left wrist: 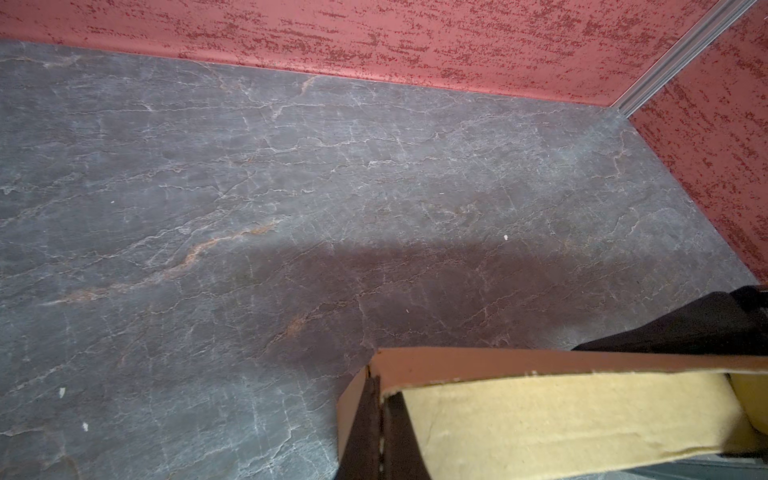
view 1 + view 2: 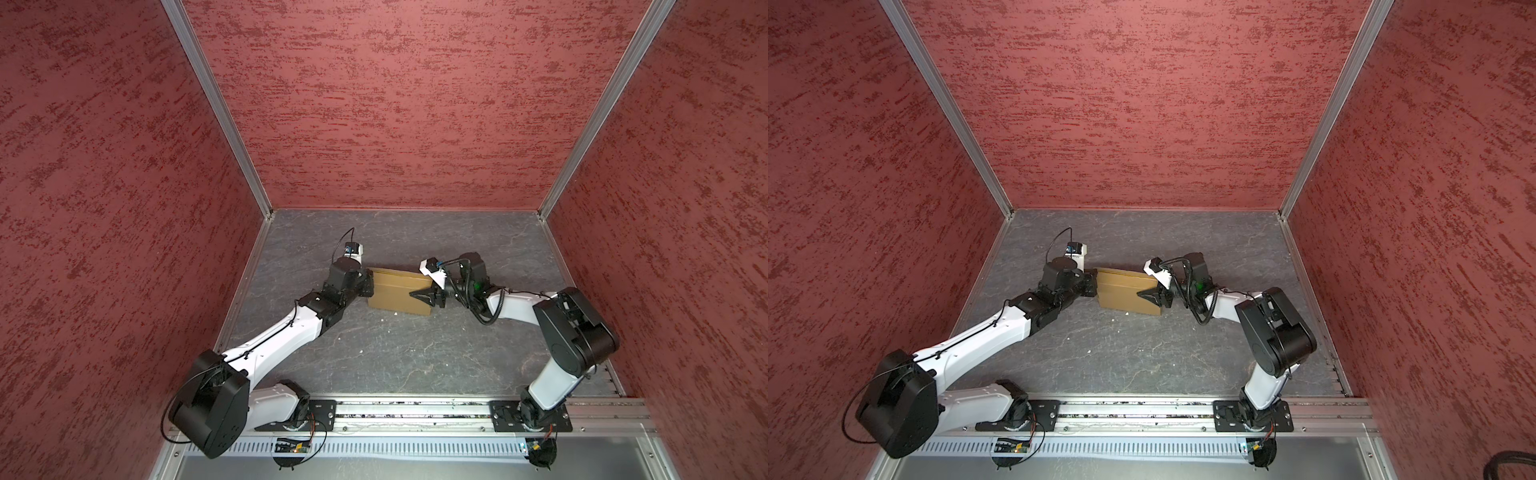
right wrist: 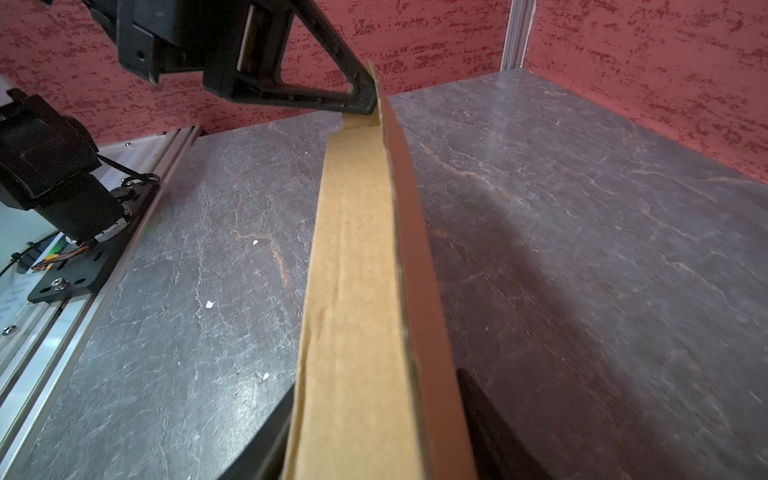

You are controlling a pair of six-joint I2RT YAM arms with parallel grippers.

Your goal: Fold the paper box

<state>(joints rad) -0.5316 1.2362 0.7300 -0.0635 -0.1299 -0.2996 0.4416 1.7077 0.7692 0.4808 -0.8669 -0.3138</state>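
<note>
Mid-frame in both top views, on the grey table (image 2: 415,357): paper box (image 2: 395,291). Pinched at its left edge by left gripper (image 3: 369,104), jaws pressed together. Straddled at its right wall by right gripper (image 2: 422,296), jaws spread.

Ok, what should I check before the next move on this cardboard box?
1. Left gripper clamped on the paper box edge: ok.
2. Right gripper straddles the opposite edge: ok.
3. Right gripper actually gripping: cannot tell.
4. Box fully closed: cannot tell.
5. Table beside the box carries only small white scraps: ok.
</note>
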